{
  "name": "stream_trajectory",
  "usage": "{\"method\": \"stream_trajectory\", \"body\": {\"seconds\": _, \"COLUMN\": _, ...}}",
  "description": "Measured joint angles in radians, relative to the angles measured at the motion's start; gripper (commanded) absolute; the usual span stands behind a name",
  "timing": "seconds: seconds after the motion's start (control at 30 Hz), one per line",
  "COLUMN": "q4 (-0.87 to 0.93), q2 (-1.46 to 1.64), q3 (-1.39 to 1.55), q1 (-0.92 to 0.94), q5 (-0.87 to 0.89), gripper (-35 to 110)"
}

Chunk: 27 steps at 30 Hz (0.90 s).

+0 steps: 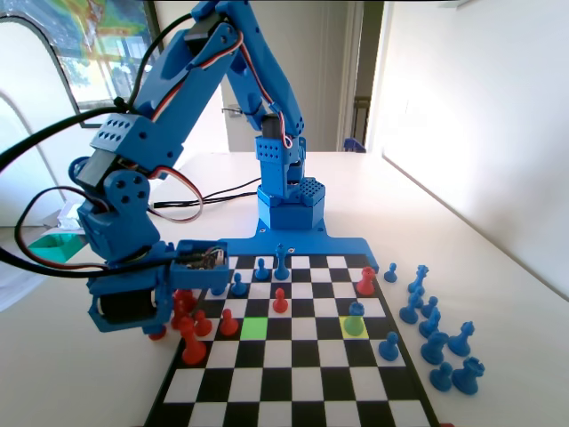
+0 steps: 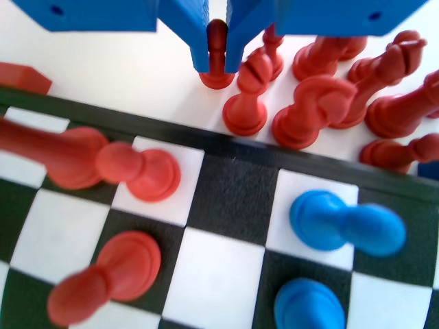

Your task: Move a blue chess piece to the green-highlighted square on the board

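Red pawn (image 2: 217, 58) is pinched between the jaws of the gripper (image 2: 217, 65), off the board (image 2: 206, 140). Green-highlighted square (image 1: 254, 327) is seen unoccupied; no blue pawn has been delivered.

Blue pawn (image 1: 355, 318) on yellow square, green square (image 1: 254, 327) bare.

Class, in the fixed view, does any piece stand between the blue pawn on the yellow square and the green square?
None visible: the three squares between the blue pawn and the green square are bare. A red pawn stands one row beyond that line. The gripper is shut on an off-board red pawn.
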Motion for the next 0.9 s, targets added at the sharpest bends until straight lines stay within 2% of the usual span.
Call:
{"method": "stream_trajectory", "body": {"seconds": 0.53, "q4": 0.026, "q2": 0.000, "q3": -0.002, "q1": 0.012, "q5": -0.008, "gripper": 11}}
{"method": "stream_trajectory", "body": {"seconds": 0.9, "q4": 0.196, "q2": 0.000, "q3": -0.117, "q1": 0.008, "q5": 0.026, "gripper": 13}}
